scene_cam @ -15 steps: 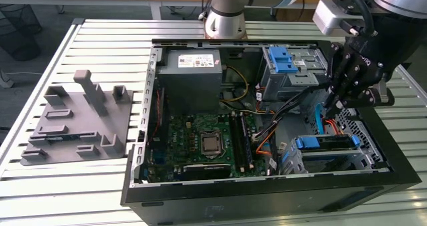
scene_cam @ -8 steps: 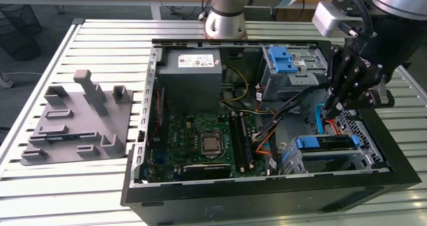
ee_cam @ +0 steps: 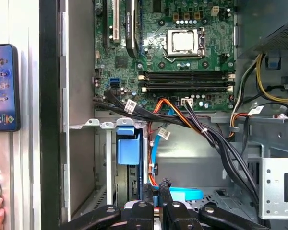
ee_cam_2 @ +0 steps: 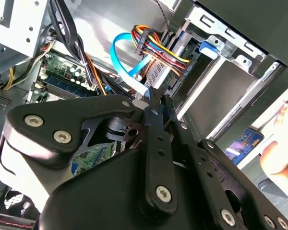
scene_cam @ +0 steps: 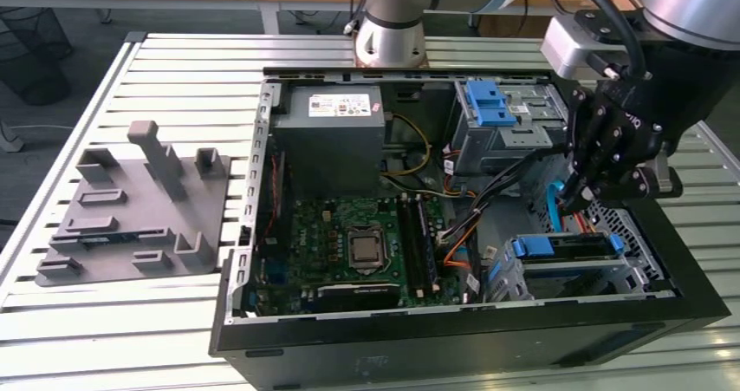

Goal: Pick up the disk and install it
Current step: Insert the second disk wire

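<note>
The disk (scene_cam: pixel 574 247) lies in the metal bay at the case's front corner on the exterior view's right, its blue end (scene_cam: pixel 532 246) facing the motherboard. In both wrist views that blue end (ee_cam: pixel 128 145) (ee_cam_2: pixel 209 46) sits in the bay's slot. My black gripper (scene_cam: pixel 574 202) hangs inside the case just above and behind the bay, apart from the disk. Its fingers (ee_cam_2: pixel 153 110) are pressed together, and I see nothing between them. A light blue flat cable (ee_cam_2: pixel 126 68) loops right past the fingertips (ee_cam: pixel 164 190).
The open case holds a motherboard (scene_cam: pixel 359 244), a grey power supply (scene_cam: pixel 335 140), an upper drive cage with a blue latch (scene_cam: pixel 491 103) and cable bundles (ee_cam: pixel 182 120). A grey fixture (scene_cam: pixel 127 209) lies on the slatted table. A hand (ee_cam_2: pixel 281 143) and a phone (ee_cam: pixel 2 86) are beside the case.
</note>
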You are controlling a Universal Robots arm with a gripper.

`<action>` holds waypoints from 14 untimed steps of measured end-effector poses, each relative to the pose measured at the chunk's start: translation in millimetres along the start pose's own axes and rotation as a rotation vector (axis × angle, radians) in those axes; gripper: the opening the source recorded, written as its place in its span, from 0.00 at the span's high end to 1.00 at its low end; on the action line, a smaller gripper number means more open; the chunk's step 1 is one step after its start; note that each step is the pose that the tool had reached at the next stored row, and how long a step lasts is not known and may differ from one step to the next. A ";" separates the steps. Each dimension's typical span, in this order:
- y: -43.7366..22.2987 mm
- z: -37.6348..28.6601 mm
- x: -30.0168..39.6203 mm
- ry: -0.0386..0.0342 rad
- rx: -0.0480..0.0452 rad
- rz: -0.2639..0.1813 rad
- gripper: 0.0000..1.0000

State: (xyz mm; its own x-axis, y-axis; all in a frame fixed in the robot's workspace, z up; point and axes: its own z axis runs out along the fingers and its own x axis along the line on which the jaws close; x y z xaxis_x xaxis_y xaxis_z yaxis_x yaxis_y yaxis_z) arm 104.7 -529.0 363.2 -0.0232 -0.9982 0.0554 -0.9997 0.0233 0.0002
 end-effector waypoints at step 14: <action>-0.2 6.3 7.5 -0.0001 0.0008 0.000 0.82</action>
State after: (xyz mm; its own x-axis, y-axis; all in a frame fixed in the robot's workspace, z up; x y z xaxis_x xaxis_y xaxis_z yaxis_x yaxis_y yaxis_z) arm 104.7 -536.9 357.3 -0.0233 -0.9982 0.0553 -0.9997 0.0233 -0.0006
